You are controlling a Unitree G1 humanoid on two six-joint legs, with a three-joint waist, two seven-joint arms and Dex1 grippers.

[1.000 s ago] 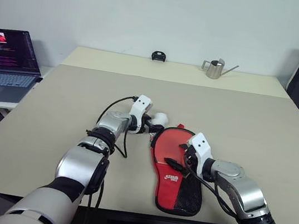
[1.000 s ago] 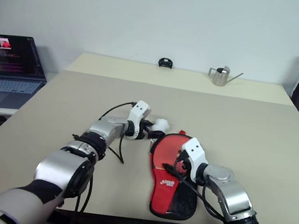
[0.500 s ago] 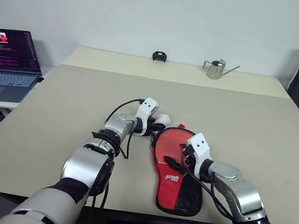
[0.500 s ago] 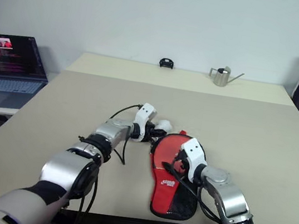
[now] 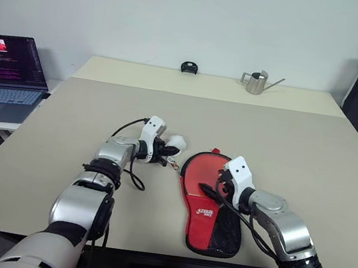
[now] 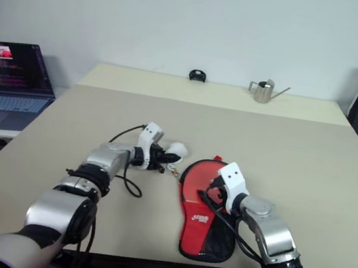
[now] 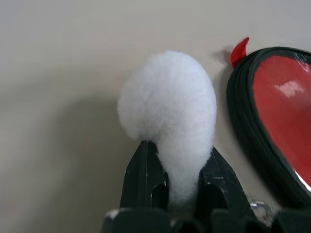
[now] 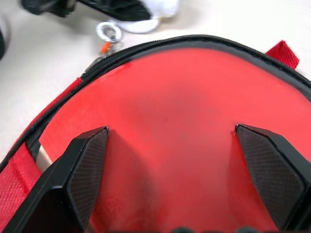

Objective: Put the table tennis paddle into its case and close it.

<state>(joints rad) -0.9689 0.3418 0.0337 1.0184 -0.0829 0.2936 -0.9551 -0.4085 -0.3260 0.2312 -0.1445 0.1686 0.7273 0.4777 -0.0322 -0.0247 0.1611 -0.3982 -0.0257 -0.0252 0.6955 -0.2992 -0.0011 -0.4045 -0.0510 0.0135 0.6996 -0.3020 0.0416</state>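
Tabletop (image 5: 285, 143); case (image 5: 211, 210) handle-end nearward

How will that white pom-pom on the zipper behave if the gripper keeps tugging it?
The pom-pom is probably soft and very light: the left gripper squeezes its fluff thin between shut fingers. It may slip out, being loose fibre. The case looks floppy fabric, so it could drag along rather than unzip.

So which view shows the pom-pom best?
The left wrist view: the pom-pom sits large and centred, pinched between the left claw fingers beside the case. The head views show it small at the claw tip. The right wrist view catches just its edge above the zipper ring.
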